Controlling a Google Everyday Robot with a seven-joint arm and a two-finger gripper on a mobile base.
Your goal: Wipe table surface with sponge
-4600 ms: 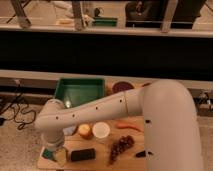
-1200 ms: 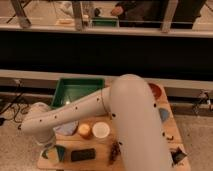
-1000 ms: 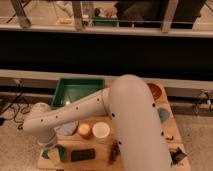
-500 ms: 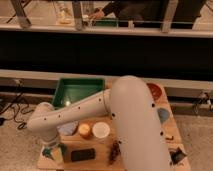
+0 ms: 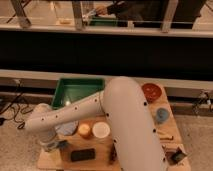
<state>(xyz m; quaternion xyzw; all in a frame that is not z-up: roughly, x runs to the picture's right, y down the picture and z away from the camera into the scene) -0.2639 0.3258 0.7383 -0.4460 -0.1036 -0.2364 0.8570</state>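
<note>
- Table surface (image 5: 102,161): every item listed below is borne on it.
- Tray (image 5: 79,80): placed at the back left.
- Bowl (image 5: 151,92): set at the back right, with a cup (image 5: 161,115) found just before it.
- Cloth (image 5: 67,129): laid before the tray and partly covered by the arm (image 5: 115,110), which is stretched across from the near right to the near left.
- Round item (image 5: 85,131) and small dish (image 5: 101,130): set side by side right of the cloth, the dish being the right one.
- Block (image 5: 82,155): laid before these two, near the front edge.
- Gripper (image 5: 52,145): held low at the front left, left of the block.
- Sponge (image 5: 63,144): apparently located just beside the gripper, on its right.
</note>
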